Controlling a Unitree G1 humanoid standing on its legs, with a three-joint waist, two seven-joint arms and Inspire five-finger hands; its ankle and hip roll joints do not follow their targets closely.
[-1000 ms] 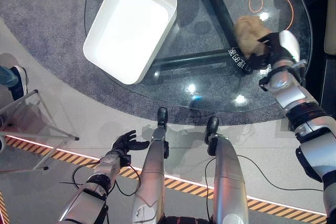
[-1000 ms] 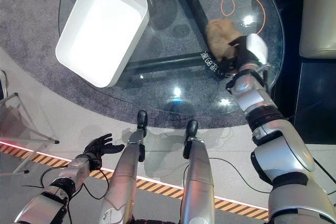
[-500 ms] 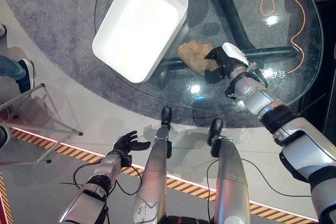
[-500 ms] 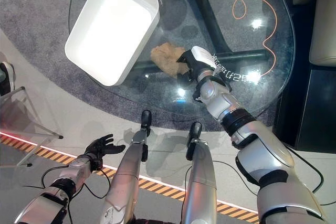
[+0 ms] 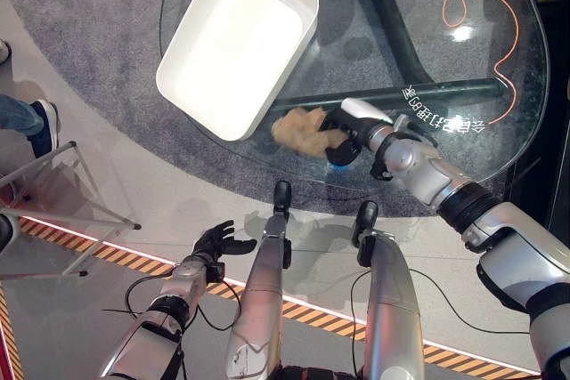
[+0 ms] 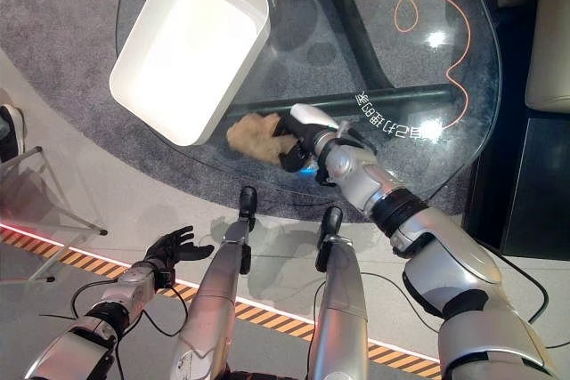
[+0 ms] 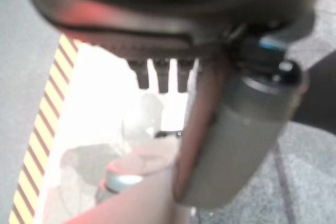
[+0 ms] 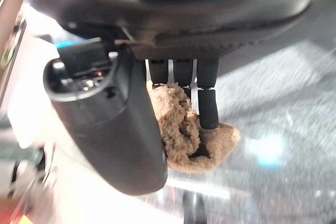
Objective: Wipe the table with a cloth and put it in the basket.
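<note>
A glass worktop [image 5: 499, 60] stands over grey carpet. The tan cloth [image 5: 298, 128] lies bunched at its near edge, clenched in the right robot hand [image 5: 349, 133] for wiping, just beside the white basket [image 5: 236, 42]. The left robot hand [image 5: 214, 242] hangs relaxed, beside the legs at about table height.

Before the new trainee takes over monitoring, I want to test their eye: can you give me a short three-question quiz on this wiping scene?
1. True or false: the tan cloth lies inside the white basket.
2. Which hand grips the cloth? A) left hand B) right hand
3. Fill in: the cloth rests on the ____ table, near its front edge.

Key: 1 false, it is on the table beside the basket; 2 B; 3 glass.
</note>
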